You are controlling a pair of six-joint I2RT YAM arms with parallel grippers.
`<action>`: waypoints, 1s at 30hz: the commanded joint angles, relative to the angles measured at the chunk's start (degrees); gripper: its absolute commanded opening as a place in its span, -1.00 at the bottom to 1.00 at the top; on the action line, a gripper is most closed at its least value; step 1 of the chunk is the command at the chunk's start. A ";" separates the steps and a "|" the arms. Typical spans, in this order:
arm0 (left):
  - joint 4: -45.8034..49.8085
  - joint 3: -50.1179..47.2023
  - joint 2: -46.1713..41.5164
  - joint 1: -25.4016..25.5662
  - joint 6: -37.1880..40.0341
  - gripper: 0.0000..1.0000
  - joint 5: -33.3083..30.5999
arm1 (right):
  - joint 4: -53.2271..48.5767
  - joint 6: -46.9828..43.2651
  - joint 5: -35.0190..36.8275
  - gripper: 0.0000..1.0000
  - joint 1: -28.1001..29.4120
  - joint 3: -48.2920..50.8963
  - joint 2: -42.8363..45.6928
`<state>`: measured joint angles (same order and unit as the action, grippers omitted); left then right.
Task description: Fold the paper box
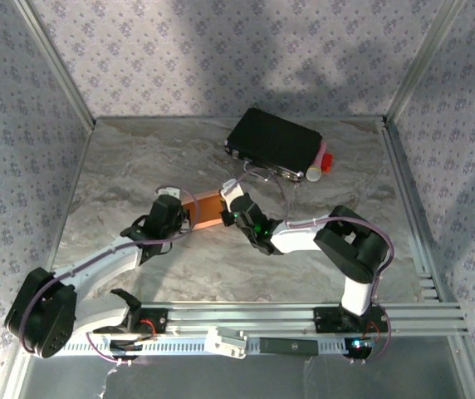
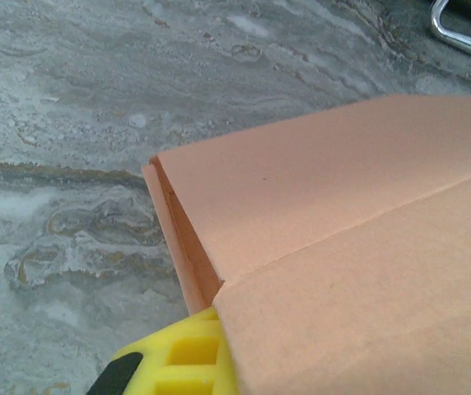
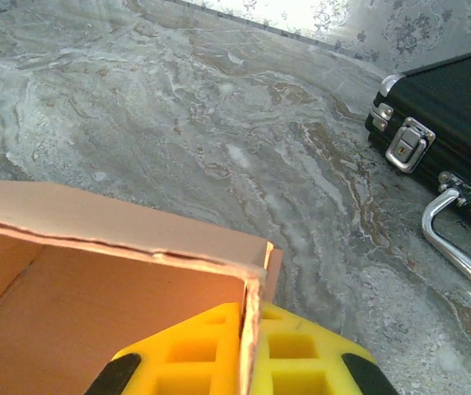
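The table (image 1: 121, 166) is taken in whole from above and behind the arm bases (image 1: 350, 316), angled down toward the far wall (image 1: 221, 50). The left wrist view is held very close over the paper box (image 2: 342, 230), facing across the marbled top. The right wrist view is pressed equally near a box edge, turned toward the black case (image 3: 458, 99). Box, tabletop and case handle (image 3: 458, 255) are shared by all three.

From above I see little of the paper box (image 1: 207, 208): the left gripper (image 1: 184, 213) and right gripper (image 1: 226, 209) cover its ends. The black case (image 3: 454, 99) runs off my right wrist view.
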<state>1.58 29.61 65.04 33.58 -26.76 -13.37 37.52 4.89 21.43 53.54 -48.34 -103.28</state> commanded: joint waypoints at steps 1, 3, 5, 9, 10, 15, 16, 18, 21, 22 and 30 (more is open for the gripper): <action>-3.50 -0.32 -1.61 2.24 -0.75 -0.96 4.52 | -1.60 -1.04 -5.57 -1.00 3.49 -0.01 -0.99; -2.27 0.04 -2.25 2.27 -0.66 -0.95 3.87 | -3.06 -0.87 -5.20 -1.00 3.97 -0.87 -0.87; -0.79 0.64 -2.95 2.32 -0.26 -0.95 3.11 | -3.74 -1.05 -4.50 -1.00 4.61 -1.46 -0.78; 1.24 0.84 -3.53 2.29 -0.17 -0.93 2.22 | -4.77 -0.94 -2.35 -0.99 5.17 -1.68 -1.45; 1.55 0.59 -3.43 2.33 -0.21 -0.93 2.10 | -4.95 -0.71 -1.93 -0.98 5.11 -1.50 -1.72; 1.03 -1.32 -3.25 2.43 -0.97 -0.92 1.94 | -4.95 -0.21 -1.39 -0.88 5.18 0.23 -1.14; 0.81 -1.54 -3.33 2.45 -1.09 -0.92 1.86 | -5.48 -0.05 -1.39 -0.83 5.19 0.30 -0.60; 0.98 -1.45 -3.34 2.60 -1.10 -0.92 1.84 | -6.56 0.15 -1.88 -0.77 5.34 0.26 0.70; 2.50 -0.56 -3.13 2.89 -0.86 -0.93 1.28 | -9.78 1.37 -2.27 -0.60 5.29 -0.75 2.49; 2.74 -0.37 -3.07 3.13 -0.75 -0.92 1.08 | -10.77 2.11 -2.73 -0.48 5.28 -1.08 3.23; 3.69 0.10 -2.99 3.65 -0.59 -0.93 0.27 | -22.70 11.18 -7.41 0.26 5.61 -2.86 12.47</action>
<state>5.98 27.57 62.54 36.51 -27.70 -14.57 20.36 10.94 17.98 58.30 -48.56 -94.70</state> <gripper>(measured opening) 0.055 0.616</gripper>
